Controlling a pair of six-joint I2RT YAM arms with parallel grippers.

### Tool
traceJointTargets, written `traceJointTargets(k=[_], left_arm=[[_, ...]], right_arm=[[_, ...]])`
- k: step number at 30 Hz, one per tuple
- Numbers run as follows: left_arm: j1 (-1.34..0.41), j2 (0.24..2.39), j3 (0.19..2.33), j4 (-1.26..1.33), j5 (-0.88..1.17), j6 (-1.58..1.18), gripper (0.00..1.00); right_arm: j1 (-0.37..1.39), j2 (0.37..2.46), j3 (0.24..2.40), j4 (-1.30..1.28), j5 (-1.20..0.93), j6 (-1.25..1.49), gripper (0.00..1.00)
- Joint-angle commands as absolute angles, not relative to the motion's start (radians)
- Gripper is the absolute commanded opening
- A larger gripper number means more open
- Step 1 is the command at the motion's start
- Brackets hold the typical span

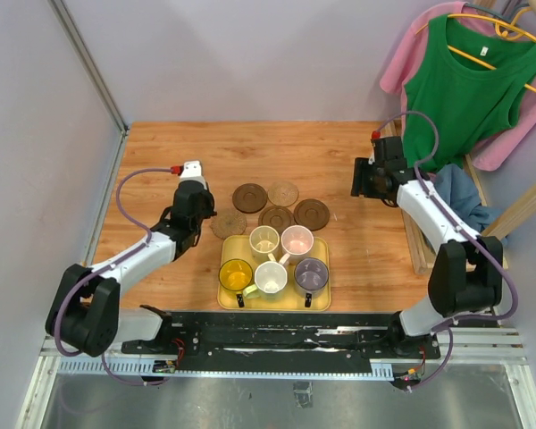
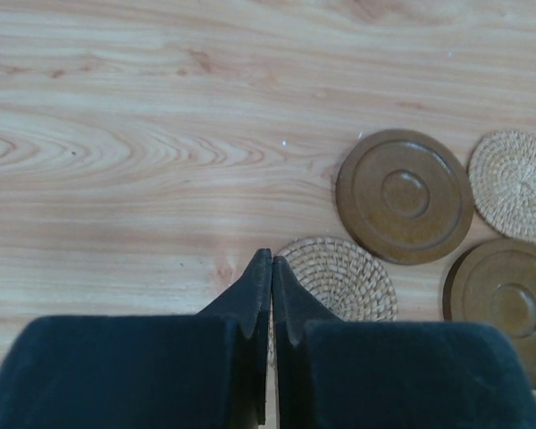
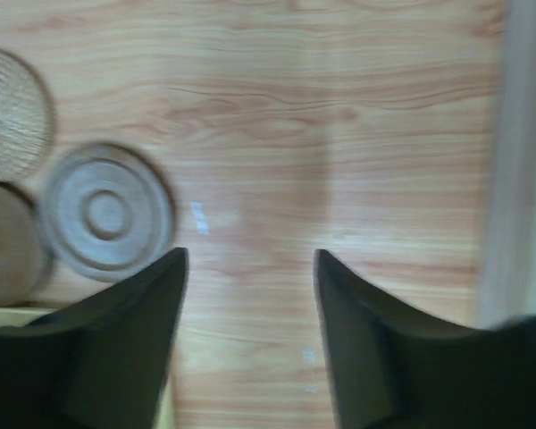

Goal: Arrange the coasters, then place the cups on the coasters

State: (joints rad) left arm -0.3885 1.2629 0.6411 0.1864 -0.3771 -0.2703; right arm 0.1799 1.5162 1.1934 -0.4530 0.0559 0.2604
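Observation:
Five coasters lie in a cluster behind the yellow tray (image 1: 274, 305): dark brown ones (image 1: 249, 196) (image 1: 276, 217) (image 1: 312, 214) and tan woven ones (image 1: 283, 193) (image 1: 229, 223). Five cups stand on the tray: cream-green (image 1: 264, 240), pink (image 1: 297, 240), see-through yellow (image 1: 237, 275), cream-white (image 1: 271, 279) and grey-purple (image 1: 311, 275). My left gripper (image 2: 271, 259) is shut, its tips well above the left edge of the near tan coaster (image 2: 348, 277); nothing shows between them. My right gripper (image 3: 248, 261) hangs open over bare wood, right of a dark coaster (image 3: 107, 213).
A wooden rack (image 1: 518, 210) with green (image 1: 469, 89) and pink garments on hangers and a blue cloth (image 1: 460, 192) stands along the table's right edge. A grey wall (image 1: 36, 134) borders the left side.

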Motion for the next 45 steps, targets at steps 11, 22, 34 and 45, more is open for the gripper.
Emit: traceJointTargets(k=[11, 22, 34, 45], left_arm=[[-0.428, 1.408, 0.638, 0.22, -0.229, -0.3, 0.01], [-0.437, 1.548, 0.671, 0.228, -0.169, -0.357, 0.0], [-0.436, 1.737, 0.764, 0.206, -0.241, -0.411, 0.01], [-0.323, 1.791, 0.824, 0.141, -0.27, -0.47, 0.01]], right_arm=[[0.326, 1.699, 1.149, -0.297, -0.235, 0.351, 0.01], [0.402, 1.859, 1.249, -0.304, -0.236, 0.362, 0.01], [0.398, 1.969, 1.317, -0.337, -0.189, 0.339, 0.01], [0.286, 1.975, 1.329, -0.42, -0.076, 0.371, 0.01]])
